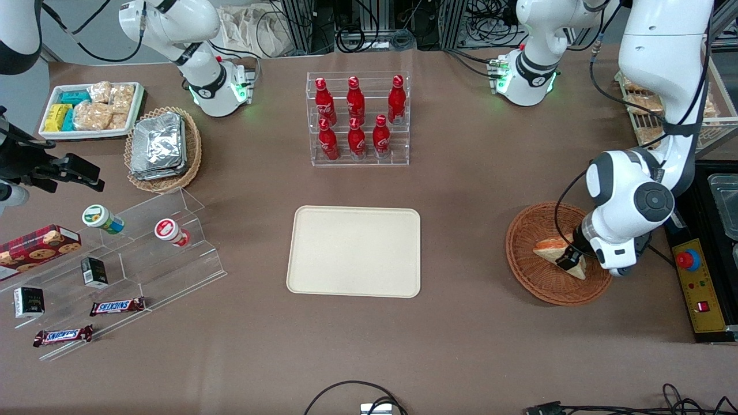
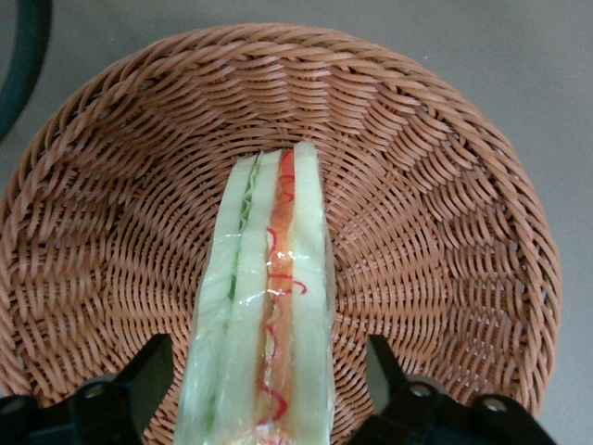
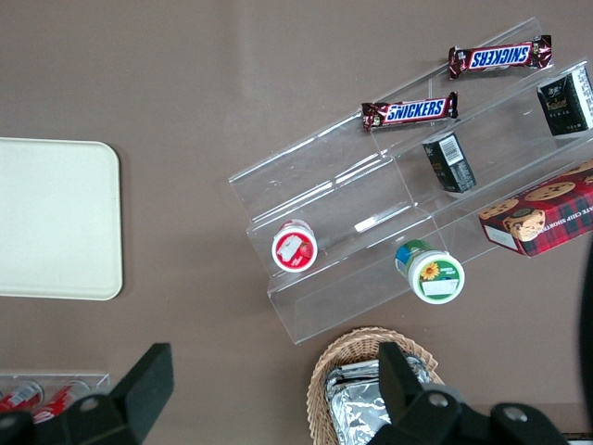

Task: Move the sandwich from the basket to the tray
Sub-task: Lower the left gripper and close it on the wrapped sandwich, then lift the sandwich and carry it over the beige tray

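Wicker basket [image 1: 527, 271] at the working arm's end of the table holds the sandwich [image 2: 264, 306]; the gripper [image 1: 568, 258] straddles it, fingers [image 2: 139, 385] apart. The tray [image 1: 354, 251] lies mid-table.

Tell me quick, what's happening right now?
Gripper open, down in basket, fingers either side of sandwich. Sandwich not lifted. Tray bare, path looks clear.

A robot lab: 2 white robot arms [image 1: 634, 190] bolted to a brown table [image 1: 461, 346], cables [image 1: 357, 397] and metal frames around.
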Controlling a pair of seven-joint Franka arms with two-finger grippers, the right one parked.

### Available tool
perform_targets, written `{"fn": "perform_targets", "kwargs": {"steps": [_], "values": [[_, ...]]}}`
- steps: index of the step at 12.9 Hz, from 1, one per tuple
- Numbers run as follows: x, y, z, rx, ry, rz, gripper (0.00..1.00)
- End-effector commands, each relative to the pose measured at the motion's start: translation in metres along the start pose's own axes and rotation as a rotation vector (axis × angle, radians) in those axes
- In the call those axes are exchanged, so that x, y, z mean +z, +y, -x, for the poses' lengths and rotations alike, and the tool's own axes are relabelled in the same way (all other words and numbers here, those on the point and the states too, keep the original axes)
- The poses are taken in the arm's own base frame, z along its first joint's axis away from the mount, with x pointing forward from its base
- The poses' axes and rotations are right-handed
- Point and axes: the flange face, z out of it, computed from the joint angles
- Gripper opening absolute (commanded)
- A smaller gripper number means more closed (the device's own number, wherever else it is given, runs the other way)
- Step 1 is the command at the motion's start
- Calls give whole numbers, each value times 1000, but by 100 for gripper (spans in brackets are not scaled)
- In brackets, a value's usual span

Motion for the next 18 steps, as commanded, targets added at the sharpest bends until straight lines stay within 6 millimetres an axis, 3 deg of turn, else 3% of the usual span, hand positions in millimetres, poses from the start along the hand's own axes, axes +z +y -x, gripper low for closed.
{"fn": "perform_targets", "kwargs": {"steps": [1,2,3,5,7,9,11,14,16,18], "values": [[1,2,1,-17,9,9,15],[-1,3,1,-10,10,11,4],[-4,3,1,1,10,10,0],[-20,8,6,32,24,20,0],[-50,17,18,138,64,-10,0],[-94,40,34,266,69,-89,0],[-151,67,50,371,45,-125,0],[-207,97,99,543,0,-135,0],[-226,118,154,654,-4,-86,0],[-223,136,197,731,-11,-66,0]]}}
